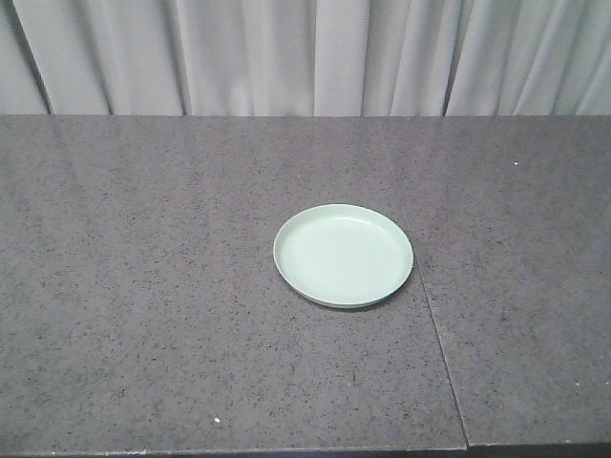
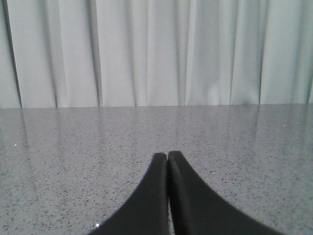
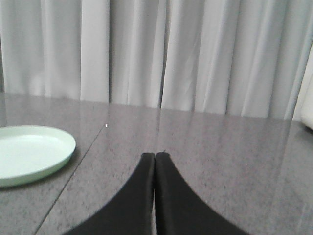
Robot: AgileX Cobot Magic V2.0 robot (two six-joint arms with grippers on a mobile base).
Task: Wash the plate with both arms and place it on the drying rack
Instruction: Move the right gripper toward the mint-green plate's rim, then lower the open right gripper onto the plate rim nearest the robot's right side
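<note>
The left arm's black blocky gripper has its two dark, curved fingers pressed together along their whole visible length, tips meeting with no gap. It holds nothing, and nothing but grey stone lies ahead of its tips. The right arm's black gripper stands the same way: fingers closed against each other, tip to tip, gripping nothing. Whether either gripper touches the surface below cannot be told from the wrist views.

The round pale mint-green plate with a low raised rim lies flat and upright on the dark grey speckled stone countertop, somewhat right of the middle in the front view. In the right wrist view the plate sits to the left of the closed fingers, well apart from them. A thin straight seam in the stone runs from just beside the plate's right edge toward the near edge of the counter.

Behind the counter hangs a pale grey-white pleated curtain, filling the background in all three views. At the far right edge of the right wrist view, a pale rounded shape is cut off and too partial to identify.
</note>
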